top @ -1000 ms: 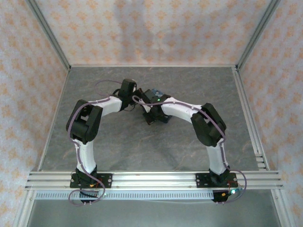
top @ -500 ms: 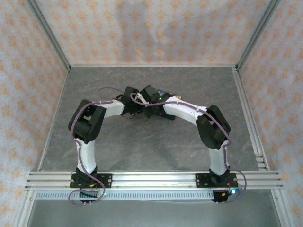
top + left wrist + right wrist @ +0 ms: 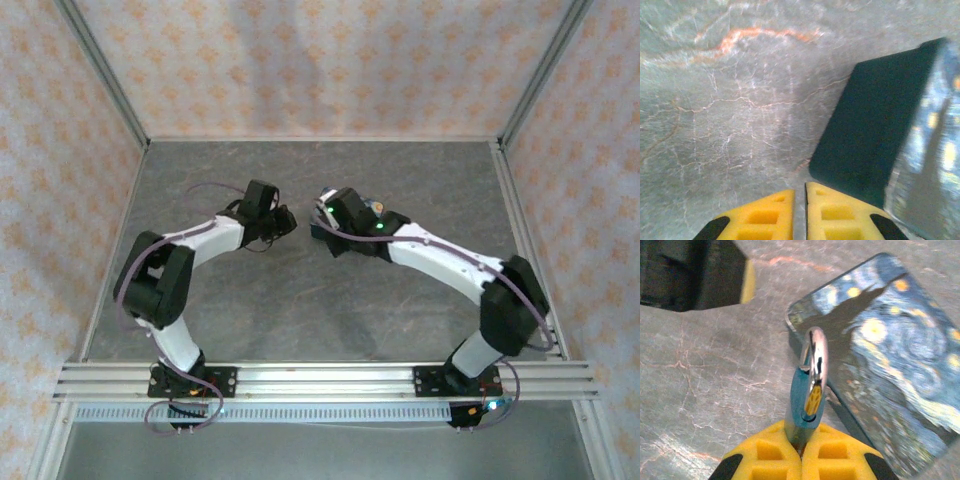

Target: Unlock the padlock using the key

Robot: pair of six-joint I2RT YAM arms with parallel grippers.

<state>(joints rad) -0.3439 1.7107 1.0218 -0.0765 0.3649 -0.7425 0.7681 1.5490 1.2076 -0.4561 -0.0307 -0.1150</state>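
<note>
From above, the left gripper [image 3: 284, 221] pointed at the right arm's wrist across bare table [image 3: 300, 320], the starry tin [image 3: 373, 206] just behind that wrist. At the left wrist, its fingers sat nearly together, nothing visible between them, with the tin close by. At the right wrist, the right gripper [image 3: 801, 452] was clamped on the padlock [image 3: 809, 380], which stood upright before the tin.

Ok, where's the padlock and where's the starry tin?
padlock [image 3: 801, 400]: right wrist view, on its blue body below the silver shackle.
starry tin [image 3: 890, 355]: right wrist view, on the painted lid.
</note>
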